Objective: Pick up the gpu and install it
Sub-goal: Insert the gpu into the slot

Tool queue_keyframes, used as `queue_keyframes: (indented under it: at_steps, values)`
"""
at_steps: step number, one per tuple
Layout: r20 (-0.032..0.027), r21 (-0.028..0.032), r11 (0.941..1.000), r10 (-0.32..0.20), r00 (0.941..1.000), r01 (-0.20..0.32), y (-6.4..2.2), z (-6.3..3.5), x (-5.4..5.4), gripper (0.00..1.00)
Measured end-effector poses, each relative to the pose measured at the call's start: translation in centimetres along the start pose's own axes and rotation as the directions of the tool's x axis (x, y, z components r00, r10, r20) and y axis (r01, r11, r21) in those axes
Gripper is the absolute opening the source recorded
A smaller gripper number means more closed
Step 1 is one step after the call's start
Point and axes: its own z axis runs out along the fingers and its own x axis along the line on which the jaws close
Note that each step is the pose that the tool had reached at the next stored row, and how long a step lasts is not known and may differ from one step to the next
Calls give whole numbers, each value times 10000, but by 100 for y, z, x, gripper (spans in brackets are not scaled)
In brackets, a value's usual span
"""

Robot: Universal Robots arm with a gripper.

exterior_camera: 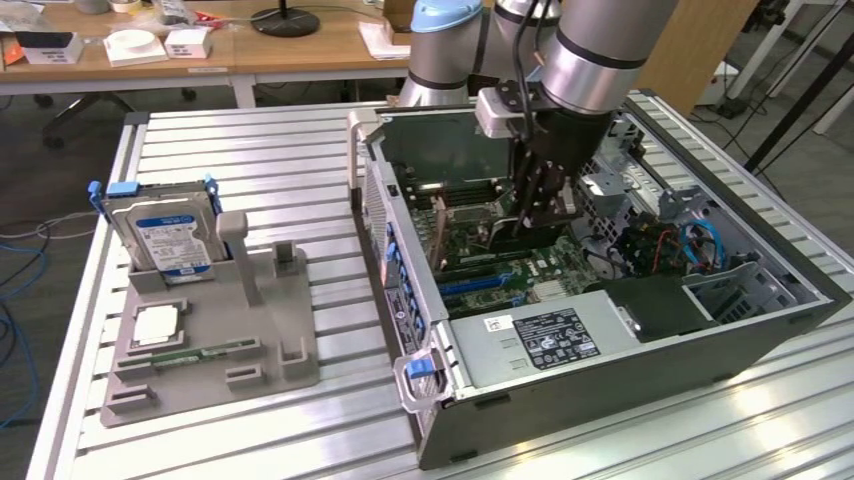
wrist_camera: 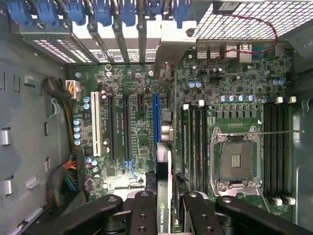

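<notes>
Right up against the wrist lens, the black fingers [wrist_camera: 142, 213] of the pincer [wrist_camera: 164, 215] fill the foreground, and they're clamped on the gpu [wrist_camera: 165, 161], seen edge-on: a thin dark card standing on its edge between the pads, with white lettering on it just by the fingers. So the card is off the worktop and down inside the open computer case [exterior_camera: 747, 345], hanging above the motherboard [wrist_camera: 137, 147]. In the wrist view it sits just beside the long blue slot [wrist_camera: 155, 117], a touch off toward the memory slots, not visibly seated.

From the exterior view, the arm [exterior_camera: 587, 50] plunges in from twelve o'clock, the pincer deep in the middle of the case. Over at nine o'clock on the slatted worktop [exterior_camera: 254, 150], the grey holder [exterior_camera: 274, 330] carries the hard drive [exterior_camera: 158, 235] with its blue-white label, upright and well apart from the action.

Handling, as I judge it: light, stiff, flat, and no friend of twisting. The board flexes little and its components are fragile, so the grip belongs on the card's upper edge, clear of the gold contact edge and the silver bracket. Held edge-on like this, any tilt would matter at the slot, and smooth laminate could slip under a sideways load.
</notes>
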Motion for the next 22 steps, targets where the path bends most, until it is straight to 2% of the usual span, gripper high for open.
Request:
queue_keyframes:
  at_steps: [22]
  values:
    - [-4, 0, 10000, -1, 10000, 1, 84, 209, 25, 26]
